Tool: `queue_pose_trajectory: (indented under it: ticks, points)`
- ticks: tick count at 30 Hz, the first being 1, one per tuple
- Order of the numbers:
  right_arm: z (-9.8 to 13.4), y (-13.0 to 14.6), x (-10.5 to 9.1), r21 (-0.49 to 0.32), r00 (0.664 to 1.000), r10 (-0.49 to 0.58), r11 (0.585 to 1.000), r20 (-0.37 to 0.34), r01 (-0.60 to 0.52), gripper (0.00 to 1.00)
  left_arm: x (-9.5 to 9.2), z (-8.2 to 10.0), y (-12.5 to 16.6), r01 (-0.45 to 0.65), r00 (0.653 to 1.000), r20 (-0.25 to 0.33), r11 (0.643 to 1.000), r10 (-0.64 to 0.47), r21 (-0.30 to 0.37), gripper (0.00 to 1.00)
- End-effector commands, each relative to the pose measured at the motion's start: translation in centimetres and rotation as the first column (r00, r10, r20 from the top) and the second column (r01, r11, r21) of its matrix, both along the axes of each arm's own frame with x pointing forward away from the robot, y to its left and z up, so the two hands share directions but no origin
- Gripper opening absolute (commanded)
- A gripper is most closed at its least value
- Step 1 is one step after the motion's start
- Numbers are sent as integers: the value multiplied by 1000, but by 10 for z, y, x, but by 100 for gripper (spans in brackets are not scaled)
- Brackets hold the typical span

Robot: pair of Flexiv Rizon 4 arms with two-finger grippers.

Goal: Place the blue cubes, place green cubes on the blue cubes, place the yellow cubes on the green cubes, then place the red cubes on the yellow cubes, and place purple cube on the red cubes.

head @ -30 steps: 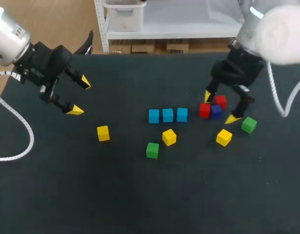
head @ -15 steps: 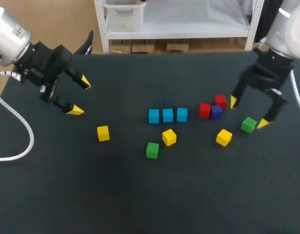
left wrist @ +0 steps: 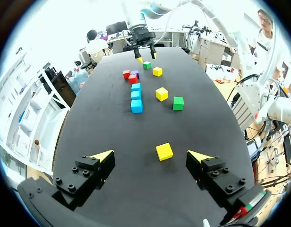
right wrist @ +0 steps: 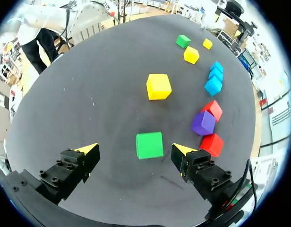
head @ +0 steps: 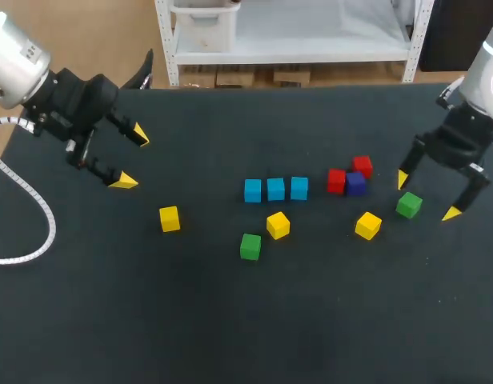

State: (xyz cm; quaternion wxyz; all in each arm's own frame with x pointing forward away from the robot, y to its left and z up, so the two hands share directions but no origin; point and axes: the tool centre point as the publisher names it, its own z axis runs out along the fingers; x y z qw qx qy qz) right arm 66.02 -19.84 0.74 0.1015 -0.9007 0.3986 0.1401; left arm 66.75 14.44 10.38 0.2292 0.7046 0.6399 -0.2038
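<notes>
Matte black counter [head: 230,336] spread under both arms, and near its middle three bright blue cubes [head: 276,189] sat side by side in a slightly spaced row, which I judged to be the base layer laid out. Nothing was stacked on them.

The right pincer [head: 427,196] hung with its fingers spread wide and empty around a small green cube [head: 408,206]. In the right wrist view that cube lay between the yellow tips, nearer one of them, and seemed to touch neither. The pose looked like the set-up for a grasp, since green goes on blue next.

A second green cube [head: 250,246] lay in front of the blue row, near a yellow cube [head: 278,225]. Another yellow cube [head: 368,226] sat close to the right pincer, and a third [head: 170,218] lay alone toward the left. Two red cubes [head: 336,181] and a purple cube [head: 355,184] huddled together beside the row, stock for the upper layers.

The left pincer [head: 132,158], also wide open and holding nothing, hung over the counter's left side, well apart from the cubes, likely to stay clear.
</notes>
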Motion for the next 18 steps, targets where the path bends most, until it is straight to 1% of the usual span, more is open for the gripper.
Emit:
queue_pose_trajectory:
  ticks: [1,13,14,17,18]
  points:
    - [-2,-1,11,6,1000,23,1000,-13,-23,100,0,-1,1,2,1000,4,1000,-2,-4,100]
    - [-11,10,15,12,998,65,998,-19,-65,100,0,-1,1,2,1000,4,1000,-2,-4,100]
    - [-11,11,15,11,998,65,998,-19,-65,97,0,-1,1,2,1000,4,1000,-2,-4,100]
    - [-11,13,16,9,997,70,998,-21,-70,94,0,-1,1,2,1000,4,1000,-2,-4,100]
    - [-11,13,16,9,997,72,997,-23,-72,89,0,-1,1,2,1000,4,1000,-2,-4,100]
